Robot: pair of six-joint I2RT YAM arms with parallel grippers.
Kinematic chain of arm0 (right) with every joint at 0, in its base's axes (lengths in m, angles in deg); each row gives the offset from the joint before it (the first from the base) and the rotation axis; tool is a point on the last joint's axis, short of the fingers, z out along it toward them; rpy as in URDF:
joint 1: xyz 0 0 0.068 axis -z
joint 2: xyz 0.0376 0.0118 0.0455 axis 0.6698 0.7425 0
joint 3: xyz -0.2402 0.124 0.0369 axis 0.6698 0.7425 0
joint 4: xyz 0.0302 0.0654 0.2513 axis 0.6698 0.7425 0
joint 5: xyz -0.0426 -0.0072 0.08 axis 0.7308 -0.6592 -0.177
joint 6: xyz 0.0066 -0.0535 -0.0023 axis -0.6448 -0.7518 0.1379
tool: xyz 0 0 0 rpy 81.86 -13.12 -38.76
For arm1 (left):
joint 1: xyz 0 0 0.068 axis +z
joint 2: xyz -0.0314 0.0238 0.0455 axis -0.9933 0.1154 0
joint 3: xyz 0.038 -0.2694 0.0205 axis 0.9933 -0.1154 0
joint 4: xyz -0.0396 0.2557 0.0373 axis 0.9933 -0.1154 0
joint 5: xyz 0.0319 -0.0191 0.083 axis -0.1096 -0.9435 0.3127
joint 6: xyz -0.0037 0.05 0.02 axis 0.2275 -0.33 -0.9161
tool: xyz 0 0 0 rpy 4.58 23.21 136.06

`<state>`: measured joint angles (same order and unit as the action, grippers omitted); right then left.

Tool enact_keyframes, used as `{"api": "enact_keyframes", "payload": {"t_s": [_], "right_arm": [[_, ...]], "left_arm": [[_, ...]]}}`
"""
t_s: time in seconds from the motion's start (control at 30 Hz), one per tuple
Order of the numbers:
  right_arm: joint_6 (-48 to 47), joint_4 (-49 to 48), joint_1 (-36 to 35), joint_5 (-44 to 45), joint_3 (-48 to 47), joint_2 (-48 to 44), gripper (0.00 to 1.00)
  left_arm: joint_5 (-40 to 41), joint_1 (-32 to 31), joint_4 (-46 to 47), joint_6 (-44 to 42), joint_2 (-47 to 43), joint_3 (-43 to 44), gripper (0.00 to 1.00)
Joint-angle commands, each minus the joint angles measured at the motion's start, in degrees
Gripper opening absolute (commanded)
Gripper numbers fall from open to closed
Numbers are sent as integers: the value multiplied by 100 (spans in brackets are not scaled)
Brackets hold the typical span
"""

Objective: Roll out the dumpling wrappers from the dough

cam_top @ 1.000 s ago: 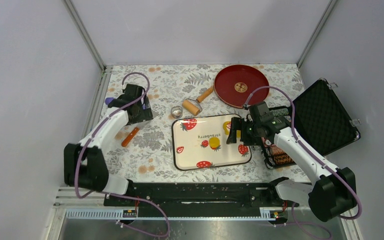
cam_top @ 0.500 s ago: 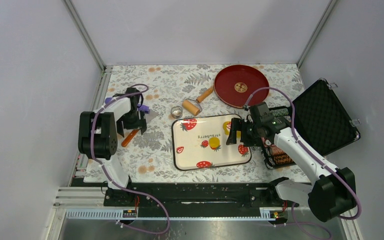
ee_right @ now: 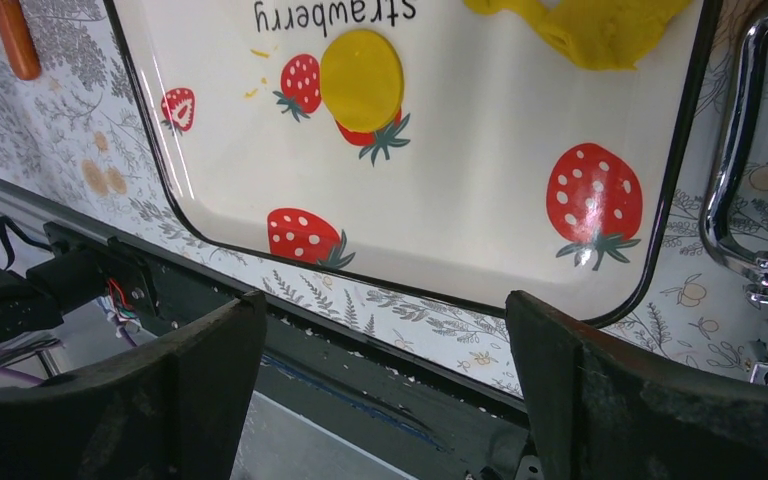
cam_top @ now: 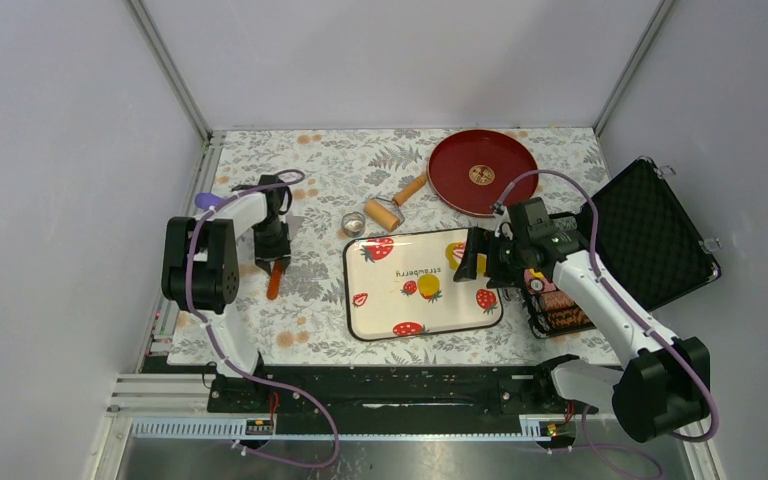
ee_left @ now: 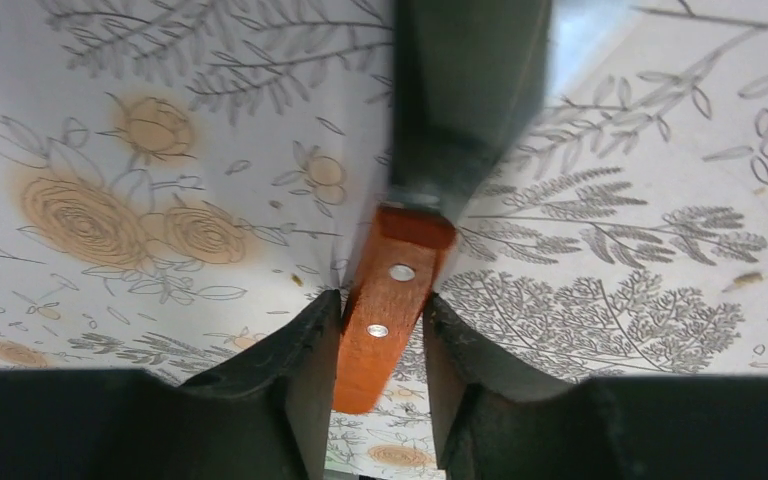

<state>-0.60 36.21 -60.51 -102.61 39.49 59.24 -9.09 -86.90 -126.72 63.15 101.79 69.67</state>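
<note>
One dumpling wrapper [cam_top: 428,285] [ee_right: 361,65], a flat yellow disc, lies on the strawberry-print tray [cam_top: 370,322] beside a printed strawberry. The dough [cam_top: 454,253] [ee_right: 590,25], an irregular yellow patch, sits at the tray's far right edge. My right gripper [cam_top: 470,262] [ee_right: 385,297] hovers open over the tray's right side with nothing between its fingers. My left gripper [cam_top: 272,252] [ee_left: 382,300] is down on the floral cloth left of the tray. Its fingers press both sides of the orange riveted handle [ee_left: 390,290] of a dark-bladed tool [cam_top: 276,278].
A wooden-handled roller [cam_top: 390,208] and a small metal ring [cam_top: 354,223] lie just beyond the tray. A red plate [cam_top: 483,171] sits at the back. An open black case [cam_top: 650,235] stands on the right.
My left arm came down over the orange-handled tool and its jaws closed in on the handle. The tool turned from slanted to nearly straight. The right gripper lifted slightly.
</note>
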Motion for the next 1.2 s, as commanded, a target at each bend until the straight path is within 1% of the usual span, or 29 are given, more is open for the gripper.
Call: {"api": "enact_keyframes", "payload": {"t_s": [0.0, 0.1, 0.33, 0.47, 0.6, 0.73, 0.83, 1.0, 1.17], "right_arm": [[-72, 11, 86, 37, -431, 149, 96], [-196, 126, 113, 341, -762, 404, 96], [-547, 321, 176, 1019, -1847, 1575, 97], [-590, 443, 176, 1116, -2791, 2534, 97], [-445, 352, 176, 1081, -3578, 3449, 97], [-347, 356, 176, 1087, -4485, 4348, 96], [-315, 556, 191, 1077, -5235, 5056, 96], [-152, 627, 284, 1050, -6177, 5883, 97], [-187, 1187, 415, 1142, -7510, 6874, 97]], "left_arm": [[-424, -325, -50, 124, -38, -302, 32], [-727, -527, -50, 353, -185, -489, 23], [-1137, -791, 333, 986, -581, -1217, 15], [-1123, -1108, 513, 1273, -937, -1531, 14], [-1139, -1319, 685, 1515, -1253, -1792, 13], [-1116, -1526, 768, 1633, -1513, -1994, 12], [-1107, -1632, 805, 1704, -1612, -2091, 12], [-1168, -1749, 867, 1736, -1806, -2277, 11], [-1135, -1910, 901, 1739, -2001, -2437, 11]]}}
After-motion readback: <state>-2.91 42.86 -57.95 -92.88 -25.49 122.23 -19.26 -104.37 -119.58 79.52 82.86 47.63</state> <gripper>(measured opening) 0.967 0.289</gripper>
